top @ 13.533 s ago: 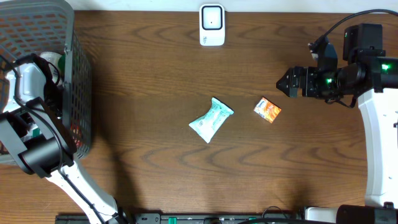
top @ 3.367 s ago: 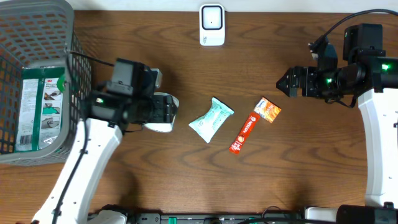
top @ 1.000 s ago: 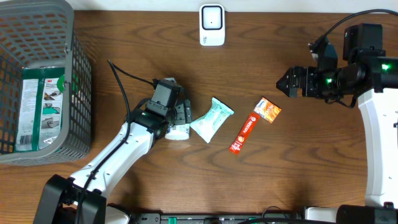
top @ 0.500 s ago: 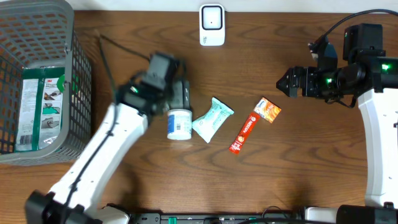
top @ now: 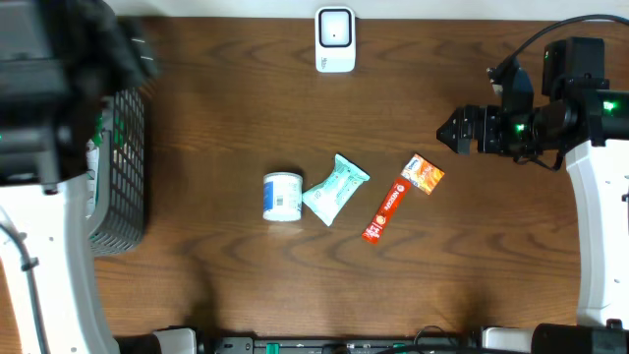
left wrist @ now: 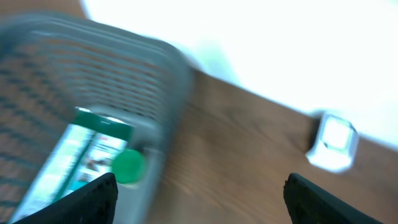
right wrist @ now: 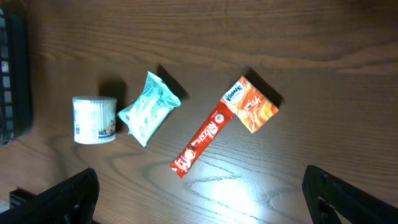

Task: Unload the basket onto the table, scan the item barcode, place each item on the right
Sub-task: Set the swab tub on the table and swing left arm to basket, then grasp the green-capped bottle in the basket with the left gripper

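Two wrist views | left: basket, scanner | right: tub, red bar

Teal pouch, red stick, orange packet, grey basket.

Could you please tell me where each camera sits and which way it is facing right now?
Overhead: above the table, looking straight down at basket, scanner and four items; left arm and right arm show.
Left wrist: high at the left, blurred, facing basket and scanner; left fingers show.
Right wrist: at the right, looking down at tub, wipes, stick, tissues; right fingers show.
Shared: overhead and right wrist both see those four items.
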Robot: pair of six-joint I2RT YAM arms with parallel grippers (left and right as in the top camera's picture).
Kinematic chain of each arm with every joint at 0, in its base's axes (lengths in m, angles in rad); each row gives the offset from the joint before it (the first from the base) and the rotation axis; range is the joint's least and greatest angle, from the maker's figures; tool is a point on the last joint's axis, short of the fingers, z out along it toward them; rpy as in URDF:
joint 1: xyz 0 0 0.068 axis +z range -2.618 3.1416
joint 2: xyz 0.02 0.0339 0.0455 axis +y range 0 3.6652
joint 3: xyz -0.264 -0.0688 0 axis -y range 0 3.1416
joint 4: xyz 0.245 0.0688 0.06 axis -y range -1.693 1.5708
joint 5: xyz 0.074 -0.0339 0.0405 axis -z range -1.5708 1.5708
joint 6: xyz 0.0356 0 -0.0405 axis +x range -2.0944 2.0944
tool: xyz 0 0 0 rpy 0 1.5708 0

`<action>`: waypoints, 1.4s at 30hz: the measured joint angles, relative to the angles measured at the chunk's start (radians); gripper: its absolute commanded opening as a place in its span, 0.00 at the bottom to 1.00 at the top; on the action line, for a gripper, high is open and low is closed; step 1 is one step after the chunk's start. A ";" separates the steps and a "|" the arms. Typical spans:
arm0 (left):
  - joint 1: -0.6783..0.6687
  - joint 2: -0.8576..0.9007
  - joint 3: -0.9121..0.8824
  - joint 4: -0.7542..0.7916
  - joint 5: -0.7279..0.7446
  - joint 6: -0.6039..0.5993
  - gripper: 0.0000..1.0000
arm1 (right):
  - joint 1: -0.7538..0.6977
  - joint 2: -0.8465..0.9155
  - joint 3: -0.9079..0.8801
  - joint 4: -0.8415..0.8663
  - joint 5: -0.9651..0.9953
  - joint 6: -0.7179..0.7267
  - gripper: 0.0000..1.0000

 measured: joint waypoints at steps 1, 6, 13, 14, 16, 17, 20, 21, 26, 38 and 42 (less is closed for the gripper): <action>0.043 0.000 0.005 0.001 0.000 0.003 0.85 | 0.000 0.000 0.000 0.000 0.000 0.000 0.99; 0.192 0.031 0.006 0.000 -0.004 0.012 0.91 | 0.000 0.000 0.000 0.000 0.000 0.000 0.99; 0.271 0.216 0.006 -0.013 -0.003 0.013 0.92 | 0.000 0.000 0.000 0.000 0.000 0.000 0.99; 0.273 0.251 0.006 -0.021 -0.003 0.013 0.92 | 0.000 0.000 0.000 0.000 0.000 0.000 0.99; 0.274 0.323 0.006 -0.047 0.001 0.014 0.92 | 0.000 0.000 0.000 0.000 0.000 0.000 0.99; 0.274 0.361 0.006 -0.056 0.006 0.014 0.92 | 0.000 0.000 0.000 0.000 0.000 0.000 0.99; 0.274 0.453 0.006 -0.062 0.027 0.014 0.92 | 0.000 0.000 0.000 0.000 0.000 0.000 0.99; 0.276 0.467 0.006 -0.062 0.032 0.014 0.92 | 0.000 0.000 0.000 0.000 0.000 0.000 0.99; 0.285 0.571 0.006 -0.062 0.058 0.014 0.92 | 0.000 0.000 0.000 0.000 0.000 0.000 0.99; 0.286 0.719 0.006 -0.080 0.092 0.014 0.88 | 0.000 0.000 0.000 0.000 0.000 0.000 0.99; 0.287 0.725 -0.001 -0.070 0.098 0.013 0.83 | 0.000 0.000 0.000 0.000 0.000 0.000 0.99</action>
